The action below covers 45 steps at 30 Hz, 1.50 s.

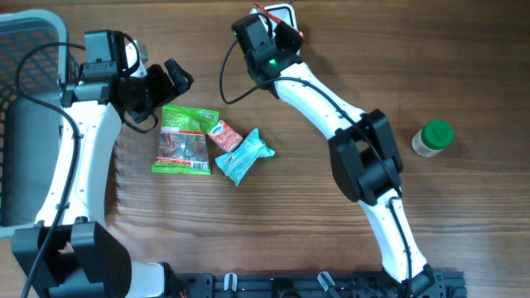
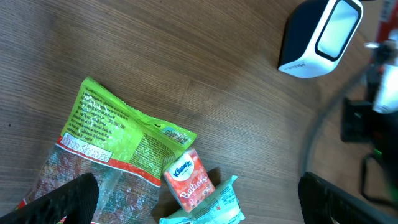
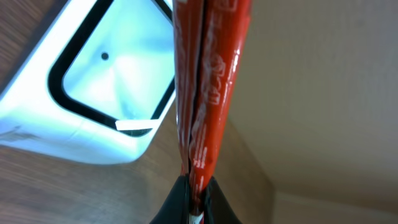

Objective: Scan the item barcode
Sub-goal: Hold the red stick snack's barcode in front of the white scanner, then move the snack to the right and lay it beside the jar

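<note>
The right gripper (image 3: 196,210) is clamped tight on the lower edge of a glossy red foil packet (image 3: 208,81). The packet stands edge-on straight up out of its fingers. The white plastic barcode scanner (image 3: 93,134), with its dark-rimmed, pale glass window, sits just ahead of the fingers and off to the left in the wrist view, close beside the packet. The step in hand looks to be showing the packet to that window. As gripped, only the thin crimped seam faces the glass, so I judge the wrist should roll until a flat printed face is square to the window, near it but not touching, and then hold steady, since shiny wrinkled foil throws glare and can distort a code. Which face carries the barcode cannot be told. The left gripper (image 1: 161,98) hangs with jaws spread wide and empty. Below it lie a crinkly green plastic snack bag (image 2: 118,140), a small soft red tissue pack (image 2: 186,177) and a teal wrapped packet (image 2: 208,208) on the grained wooden table (image 2: 186,62).
</note>
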Available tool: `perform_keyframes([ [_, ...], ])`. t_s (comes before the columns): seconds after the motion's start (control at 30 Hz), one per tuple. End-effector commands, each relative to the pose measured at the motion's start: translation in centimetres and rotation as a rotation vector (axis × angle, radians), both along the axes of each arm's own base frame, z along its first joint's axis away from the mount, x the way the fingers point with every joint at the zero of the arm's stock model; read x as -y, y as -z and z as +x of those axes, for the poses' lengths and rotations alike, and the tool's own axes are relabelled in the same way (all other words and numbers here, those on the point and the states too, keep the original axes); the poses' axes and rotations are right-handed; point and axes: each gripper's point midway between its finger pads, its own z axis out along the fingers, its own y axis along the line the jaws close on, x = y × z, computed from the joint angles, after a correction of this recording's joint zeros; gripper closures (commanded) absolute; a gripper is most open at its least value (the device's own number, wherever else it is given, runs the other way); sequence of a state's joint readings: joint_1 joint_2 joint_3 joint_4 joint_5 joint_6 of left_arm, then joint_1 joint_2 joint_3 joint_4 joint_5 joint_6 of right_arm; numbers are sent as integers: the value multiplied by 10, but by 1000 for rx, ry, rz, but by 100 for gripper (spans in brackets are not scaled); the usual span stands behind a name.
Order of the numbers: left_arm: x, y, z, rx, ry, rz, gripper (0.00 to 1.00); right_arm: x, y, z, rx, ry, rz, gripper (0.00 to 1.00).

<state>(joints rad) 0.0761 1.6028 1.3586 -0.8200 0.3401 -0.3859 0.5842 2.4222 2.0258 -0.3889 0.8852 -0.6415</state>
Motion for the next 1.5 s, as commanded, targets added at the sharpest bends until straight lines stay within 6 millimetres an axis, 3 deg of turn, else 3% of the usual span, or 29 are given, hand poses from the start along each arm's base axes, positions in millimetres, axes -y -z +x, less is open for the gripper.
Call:
perform_keyframes([
  [0.0,-2,3,0,-2,11,13,0,17,16,11,-48,-8,-254,96],
  [0.23,-2,3,0,-2,11,13,0,33,31,15,-72,21,-281,96],
  [0.47,-2,3,0,-2,11,13,0,34,33,15,-84,10,-284,96],
  [0.57,-2,3,0,-2,11,13,0,33,26,13,-54,38,-241,96],
  [0.7,-2,3,0,-2,11,13,0,27,0,3,-38,43,-62,96],
  [0.8,-2,3,0,-2,11,13,0,22,-26,-14,-63,41,159,96],
  [0.93,-2,3,0,-2,11,13,0,29,-64,-46,-111,103,431,96],
  [1.13,-2,3,0,-2,11,13,0,50,-87,-133,-404,258,766,96],
  [1.27,-2,3,0,-2,11,13,0,76,-81,-179,-586,427,852,96],
  [1.47,-2,3,0,-2,11,13,1,116,-39,-206,-700,624,800,96],
])
